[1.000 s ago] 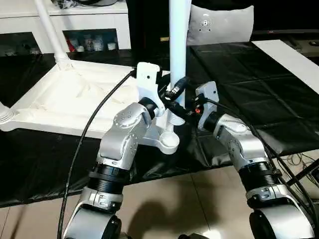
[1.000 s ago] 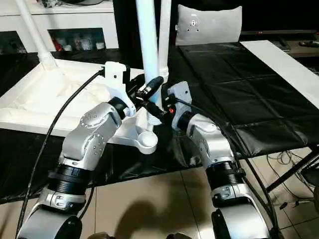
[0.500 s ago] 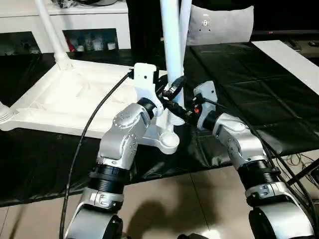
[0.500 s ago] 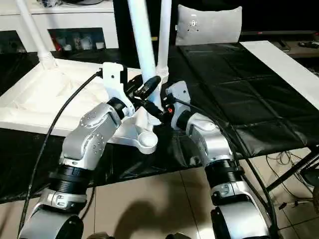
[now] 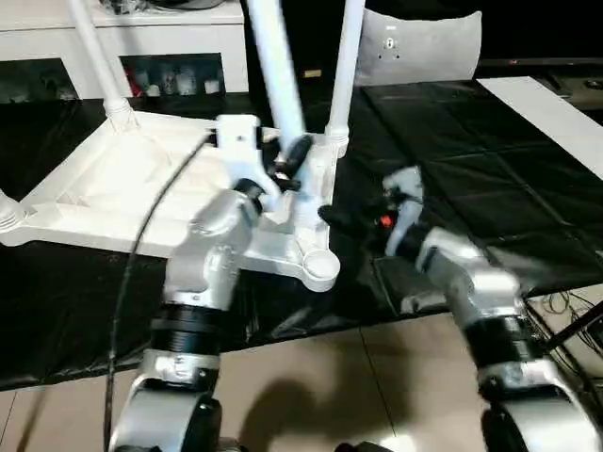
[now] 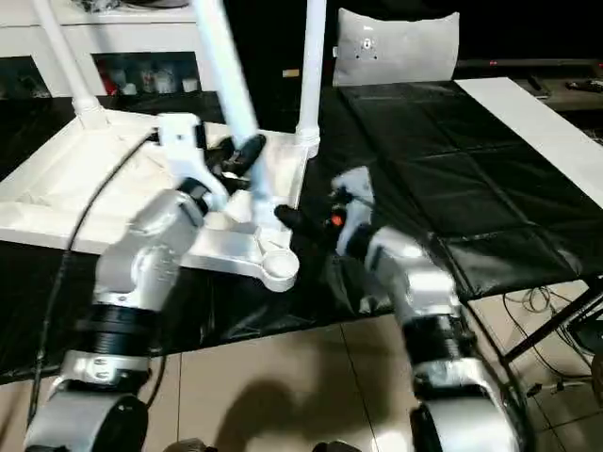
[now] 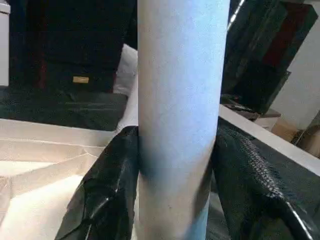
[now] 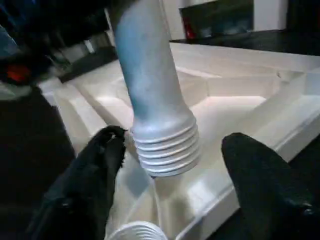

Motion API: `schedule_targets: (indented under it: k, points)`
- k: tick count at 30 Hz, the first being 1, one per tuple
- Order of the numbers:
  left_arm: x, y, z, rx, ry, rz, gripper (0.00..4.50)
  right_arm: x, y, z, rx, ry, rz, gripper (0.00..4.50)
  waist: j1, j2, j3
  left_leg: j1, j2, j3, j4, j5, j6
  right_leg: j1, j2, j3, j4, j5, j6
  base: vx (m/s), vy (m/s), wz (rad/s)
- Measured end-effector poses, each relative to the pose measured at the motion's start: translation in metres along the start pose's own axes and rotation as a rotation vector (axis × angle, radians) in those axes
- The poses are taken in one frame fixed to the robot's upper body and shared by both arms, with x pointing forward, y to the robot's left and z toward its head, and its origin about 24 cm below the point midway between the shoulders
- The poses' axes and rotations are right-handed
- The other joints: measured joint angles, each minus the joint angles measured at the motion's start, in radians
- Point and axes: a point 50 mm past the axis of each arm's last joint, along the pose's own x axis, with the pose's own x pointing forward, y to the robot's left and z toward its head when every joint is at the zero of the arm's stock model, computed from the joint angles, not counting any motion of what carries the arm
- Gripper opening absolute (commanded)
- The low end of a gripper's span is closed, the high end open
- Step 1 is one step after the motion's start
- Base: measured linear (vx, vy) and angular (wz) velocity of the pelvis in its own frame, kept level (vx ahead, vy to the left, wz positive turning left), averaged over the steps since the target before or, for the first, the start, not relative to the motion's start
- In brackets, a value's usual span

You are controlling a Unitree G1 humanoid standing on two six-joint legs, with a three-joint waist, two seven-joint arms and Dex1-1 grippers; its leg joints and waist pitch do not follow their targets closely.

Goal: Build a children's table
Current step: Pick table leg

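No legible writing anywhere; the grey cushion (image 5: pixel 419 42) behind the white plastic rectangular table top (image 5: pixel 122 184) carries a small mark too blurred to read.

The table top lies ribbed side up on the black-covered work table (image 5: pixel 490 179). Three white tapered tube legs stand in sockets: one at the far left corner (image 5: pixel 94 56), one at the far right corner (image 5: pixel 346 66), one cut off at the left edge (image 5: pixel 5 215). Their upper ends run out of view.

The near right round corner socket (image 5: pixel 318 267) is empty.

The left gripper (image 7: pixel 175 165) is clamped on the fourth white tube leg (image 5: pixel 278 80), tilted, its threaded end (image 8: pixel 165 145) hanging above the table top just beside the empty socket, not seated.

The right gripper (image 8: pixel 172 165) stands with fingers (image 8: pixel 97 160) apart either side of that threaded end, not touching. Both forearms are motion-blurred.
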Motion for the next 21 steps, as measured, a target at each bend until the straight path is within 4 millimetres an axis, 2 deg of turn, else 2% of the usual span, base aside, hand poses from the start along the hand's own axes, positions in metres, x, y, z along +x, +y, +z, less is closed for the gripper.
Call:
schedule_targets:
  k: [5, 9, 13, 15, 21]
  points:
    - [-0.002, 0.007, 0.005, 0.015, 0.027, -0.067, 1.89, -0.014, -0.01, 0.004, 0.048, 0.009, -0.031, 4.06, 0.002, 0.0, 0.0, 0.0, 0.0, 0.0, 0.0, 0.001, 0.001, 0.0, 0.0, 0.0, 0.0, 0.0, 0.0, 0.0, 0.0, 0.0]
    - [-0.003, 0.009, 0.013, -0.003, 0.044, -0.161, 1.89, -0.025, -0.009, 0.014, 0.039, -0.049, 0.045, 4.46, 0.007, 0.0, 0.0, 0.0, 0.0, 0.0, 0.0, 0.0, 0.001, 0.0, 0.0, 0.0, 0.0, 0.0, 0.0, 0.0, 0.0, 0.0]
    - [-0.007, 0.01, 0.014, -0.056, 0.079, -0.255, 1.89, -0.039, -0.014, 0.027, 0.038, -0.092, 0.053, 4.5, 0.013, 0.0, 0.0, 0.0, 0.0, 0.0, 0.0, 0.001, 0.001, 0.0, 0.0, 0.0, 0.0, 0.0, 0.0, 0.0, 0.0, 0.0]
    - [-0.009, 0.009, 0.015, -0.113, 0.094, -0.328, 1.89, -0.049, -0.015, 0.03, 0.089, -0.061, 0.115, 4.5, 0.019, 0.0, 0.0, 0.0, 0.0, 0.0, 0.0, 0.001, 0.001, 0.0, 0.0, 0.0, 0.0, 0.001, 0.0, 0.0, 0.0, 0.0]
    - [-0.013, -0.007, 0.024, -0.262, 0.105, -0.524, 1.89, -0.056, -0.007, 0.04, 0.13, -0.032, 0.257, 4.5, 0.024, -0.001, 0.0, 0.0, 0.0, 0.0, 0.001, 0.001, 0.001, 0.0, 0.0, 0.0, 0.001, 0.001, 0.0, 0.0, 0.0, 0.0]
